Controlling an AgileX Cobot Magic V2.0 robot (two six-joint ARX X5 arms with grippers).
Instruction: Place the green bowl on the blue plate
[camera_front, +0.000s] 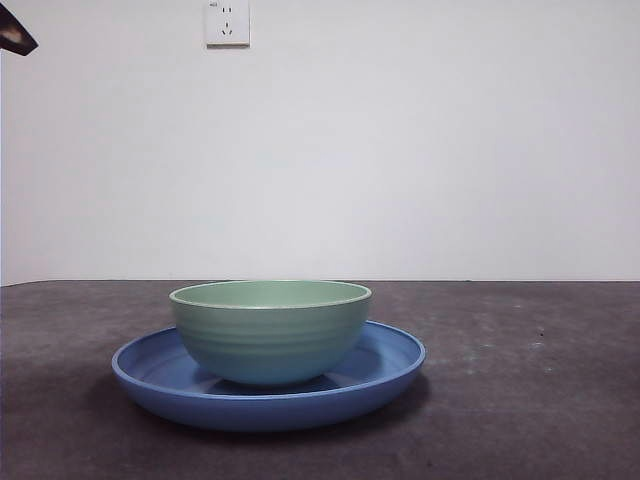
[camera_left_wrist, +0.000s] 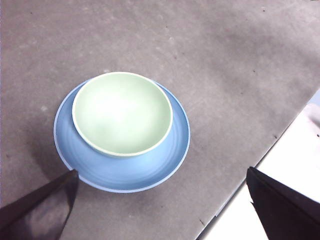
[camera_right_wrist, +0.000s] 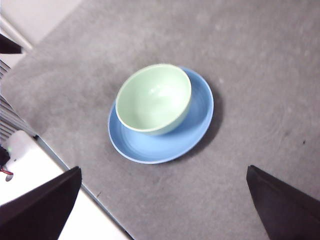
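Observation:
The green bowl stands upright and empty on the blue plate, a little off the plate's middle. Both wrist views look down on the pair: green bowl on blue plate, and green bowl on blue plate. My left gripper hangs high above them, open and empty. High up too, my right gripper is open with nothing between its jaws. In the front view only a black tip of one arm shows at the top left corner.
The dark grey table mat lies under everything. Its edge and a white surface beyond it show in the left wrist view; the right wrist view shows the white surface too. A wall socket sits on the white wall behind.

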